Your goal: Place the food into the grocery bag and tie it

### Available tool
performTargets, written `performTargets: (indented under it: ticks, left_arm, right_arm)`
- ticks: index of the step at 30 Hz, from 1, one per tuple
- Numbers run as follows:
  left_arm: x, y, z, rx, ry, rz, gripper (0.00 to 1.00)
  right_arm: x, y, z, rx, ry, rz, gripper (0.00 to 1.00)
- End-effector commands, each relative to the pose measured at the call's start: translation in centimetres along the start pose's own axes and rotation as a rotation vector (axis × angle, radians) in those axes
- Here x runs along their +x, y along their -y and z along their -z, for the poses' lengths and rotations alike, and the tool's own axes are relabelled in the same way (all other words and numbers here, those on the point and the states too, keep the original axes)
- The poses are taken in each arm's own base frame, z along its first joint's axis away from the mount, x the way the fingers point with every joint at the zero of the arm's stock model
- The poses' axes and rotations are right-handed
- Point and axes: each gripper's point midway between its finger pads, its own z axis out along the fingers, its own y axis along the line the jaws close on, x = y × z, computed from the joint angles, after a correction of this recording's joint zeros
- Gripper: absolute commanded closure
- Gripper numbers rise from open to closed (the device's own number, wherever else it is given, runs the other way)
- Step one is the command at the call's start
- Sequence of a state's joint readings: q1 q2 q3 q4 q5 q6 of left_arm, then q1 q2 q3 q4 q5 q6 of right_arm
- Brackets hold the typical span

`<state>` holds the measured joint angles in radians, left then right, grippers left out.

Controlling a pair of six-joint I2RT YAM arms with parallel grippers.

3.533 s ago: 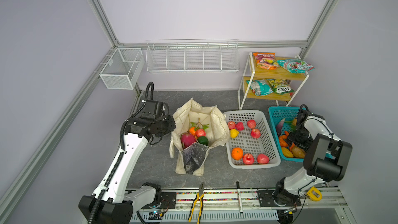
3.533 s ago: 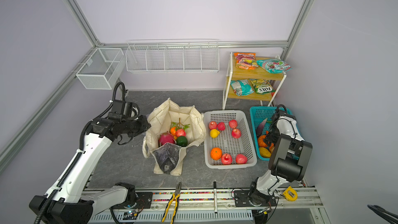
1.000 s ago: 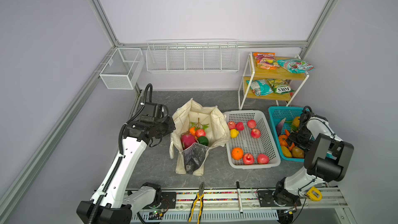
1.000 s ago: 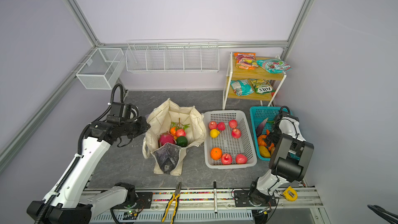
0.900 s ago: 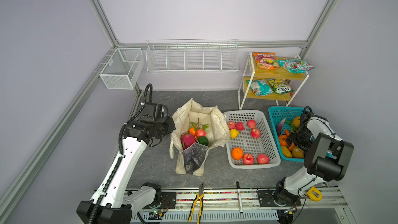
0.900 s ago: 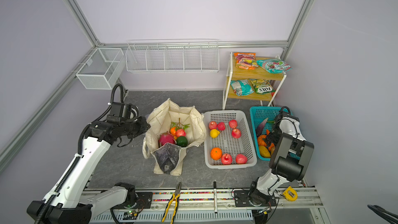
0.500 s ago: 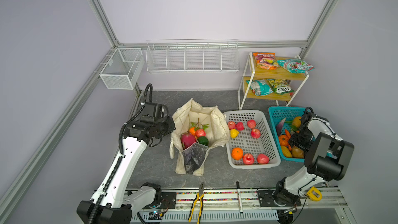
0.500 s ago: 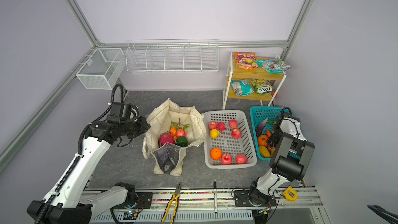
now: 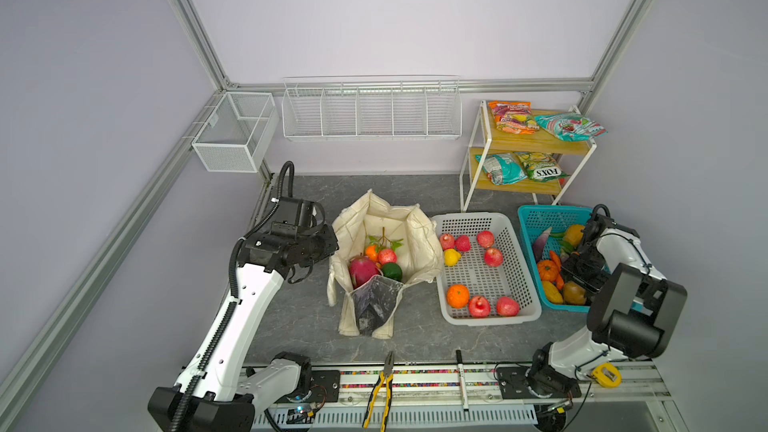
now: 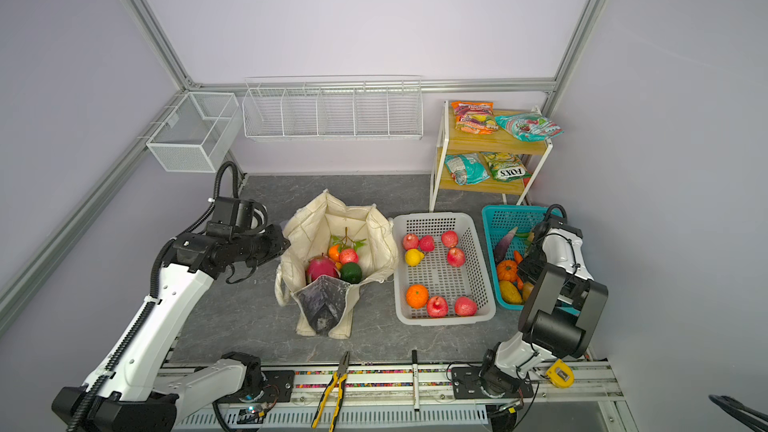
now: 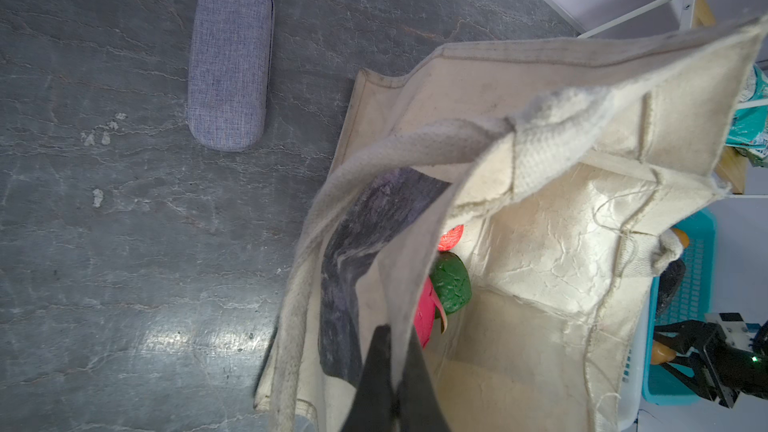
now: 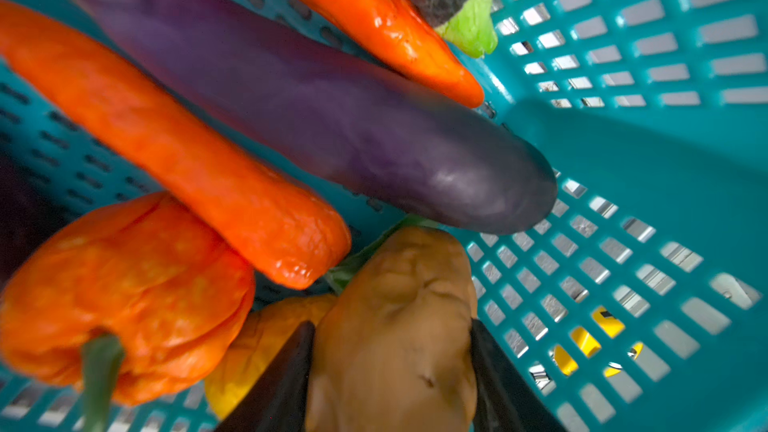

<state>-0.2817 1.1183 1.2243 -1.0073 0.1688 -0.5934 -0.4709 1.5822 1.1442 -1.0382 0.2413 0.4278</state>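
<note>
Since a second ago my right tool (image 12: 390, 328) has narrowed onto a brown lumpy vegetable (image 12: 399, 280) in the teal plastic basket (image 12: 665, 151), touching both sides. My left tool (image 11: 395, 340) pinches the rim of the cream canvas tote (image 9: 420, 238), open on the table (image 9: 316, 201).

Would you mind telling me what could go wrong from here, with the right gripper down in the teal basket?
1. The right gripper flanks the brown vegetable among crowded neighbours; the carrot ending beside it might get dragged, or the rounded vegetable might slip.
2. The left gripper pinches only the rim of the grocery bag; if the cloth slips, the mouth may sag shut before food arrives.
</note>
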Motion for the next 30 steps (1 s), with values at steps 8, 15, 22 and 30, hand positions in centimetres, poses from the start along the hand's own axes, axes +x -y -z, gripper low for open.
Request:
performTargets:
  ticks: [8,15,22,30]
  left_arm:
    - [0.5,-0.3,0.0,-0.018,-0.022,-0.003,1.0]
    - [0.2,-0.2,0.1,-0.025,-0.028,-0.016,1.0]
    - [0.5,-0.3,0.0,-0.025,-0.031,-0.013,1.0]
    - [0.8,-0.7,0.1,-0.041,-0.037,-0.014,1.0]
  right_arm:
    - [0.1,-2.6,10.3,-0.232,0.172,-0.037,0.6]
    - [1.4,-5.8,18.9,-0.386,0.297,0.043,0.6]
    - [7.5,-11.6,25.3,-0.592,0.34,0.23,0.6]
    - [19.6,-21.8,32.2,-0.937,0.308,0.637,0.6]
